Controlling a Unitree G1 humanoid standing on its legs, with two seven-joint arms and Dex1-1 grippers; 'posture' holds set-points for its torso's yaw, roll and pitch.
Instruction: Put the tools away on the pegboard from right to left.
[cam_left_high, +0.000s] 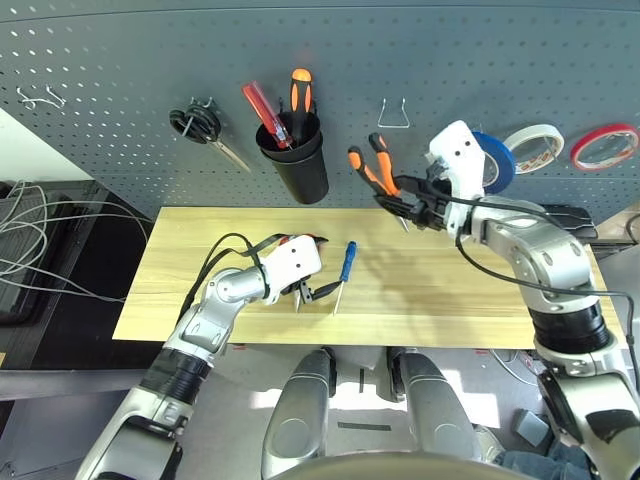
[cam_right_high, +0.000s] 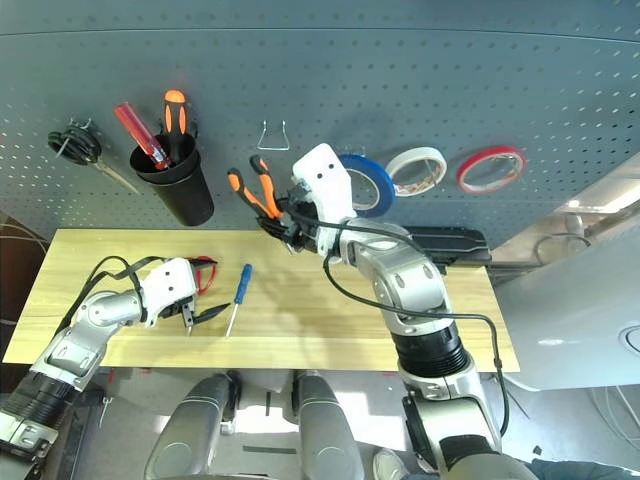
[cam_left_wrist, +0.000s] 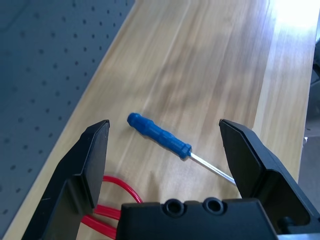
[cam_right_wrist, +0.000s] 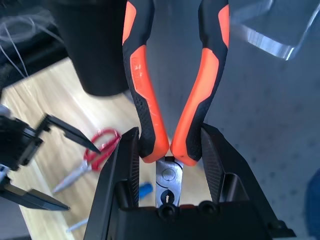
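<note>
Gripping the pliers (cam_right_wrist: 170, 95) by the handles, right tool (cam_right_wrist: 169, 150); left tool (cam_left_wrist: 165, 160) wide open, empty.

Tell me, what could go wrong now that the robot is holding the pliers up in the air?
1. The right gripper pinches the pliers only low on their handles, near the hinge, so they might swivel or slip out.
2. The wire hook on the pegboard is small; the handles could miss it.
3. The blue tape roll hangs right beside the raised arm and might get bumped off.
</note>
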